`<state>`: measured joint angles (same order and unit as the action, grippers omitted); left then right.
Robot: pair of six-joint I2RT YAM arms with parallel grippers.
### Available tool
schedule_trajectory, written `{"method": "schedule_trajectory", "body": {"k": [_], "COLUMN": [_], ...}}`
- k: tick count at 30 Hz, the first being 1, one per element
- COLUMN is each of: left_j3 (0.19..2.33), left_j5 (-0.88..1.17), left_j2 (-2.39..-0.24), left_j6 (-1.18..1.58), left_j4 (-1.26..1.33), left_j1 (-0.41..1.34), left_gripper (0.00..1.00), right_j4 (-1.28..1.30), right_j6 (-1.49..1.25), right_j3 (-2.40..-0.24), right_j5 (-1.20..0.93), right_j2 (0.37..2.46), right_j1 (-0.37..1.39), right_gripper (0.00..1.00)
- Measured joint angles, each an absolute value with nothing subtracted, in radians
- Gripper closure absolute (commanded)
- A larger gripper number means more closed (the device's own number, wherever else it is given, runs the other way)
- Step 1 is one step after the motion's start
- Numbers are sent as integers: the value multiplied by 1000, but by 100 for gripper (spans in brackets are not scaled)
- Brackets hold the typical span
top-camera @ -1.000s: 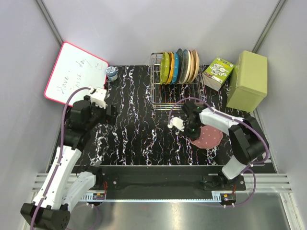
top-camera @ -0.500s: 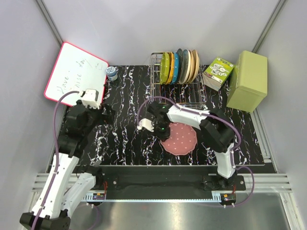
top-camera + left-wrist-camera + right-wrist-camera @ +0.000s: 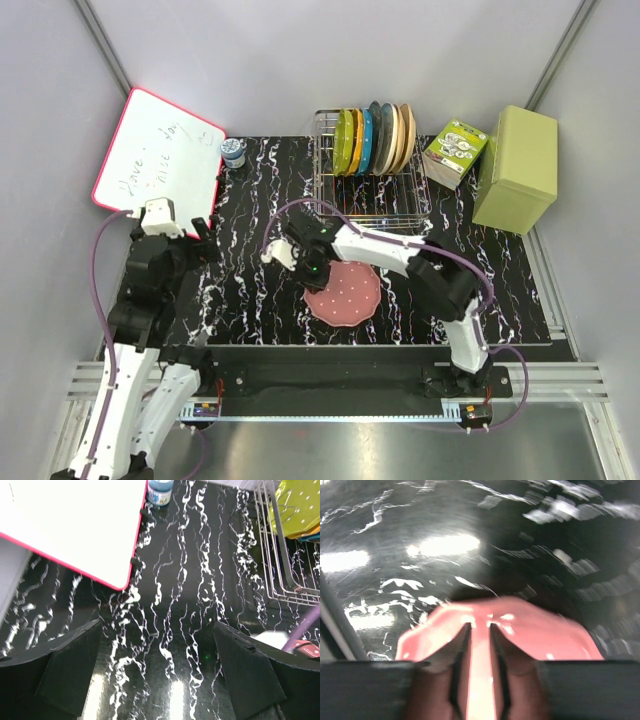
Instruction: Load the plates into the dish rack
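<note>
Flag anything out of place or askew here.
The pink plate is down on the table, outside the dish rack, its rim under the right gripper. The other dotted plates stand upright in the rack. Nothing looks spilled or broken.

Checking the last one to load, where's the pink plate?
Top view: pink plate lies on the table, in front of the rack, left rim under the right claw.
</note>
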<state>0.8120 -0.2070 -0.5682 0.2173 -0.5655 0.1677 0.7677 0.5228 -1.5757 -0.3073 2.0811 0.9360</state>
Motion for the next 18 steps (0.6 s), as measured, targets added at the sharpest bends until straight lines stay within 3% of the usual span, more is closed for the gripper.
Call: {"method": "schedule_trajectory", "body": {"k": [1, 4, 6, 9, 12, 17, 18], "left_j3": [806, 773, 740, 670, 576, 490, 484], "left_j5": [-206, -161, -102, 20, 133, 239, 263], "left_j2": [-564, -567, -586, -649, -735, -849, -870], "left_j6": [228, 281, 324, 402, 481, 544, 551], "left_j4": [-570, -581, -579, -545, -495, -429, -406], "left_j1": [167, 163, 163, 163, 167, 190, 195], "left_gripper": [1, 1, 2, 13, 10, 11, 12], "right_j4": [743, 624, 550, 463, 410, 377, 376], "right_j6": [499, 379, 290, 164, 24, -118, -142], "right_j3": [-1551, -1421, -1352, -1284, -1230, -1024, -975], "right_j5": [-277, -125, -39, 25, 53, -69, -122], "right_j2": [2055, 1891, 1765, 1603, 1491, 1411, 1411], "right_j1": [934, 912, 868, 751, 607, 452, 405], "right_gripper": [46, 23, 23, 23, 22, 21, 15]}}
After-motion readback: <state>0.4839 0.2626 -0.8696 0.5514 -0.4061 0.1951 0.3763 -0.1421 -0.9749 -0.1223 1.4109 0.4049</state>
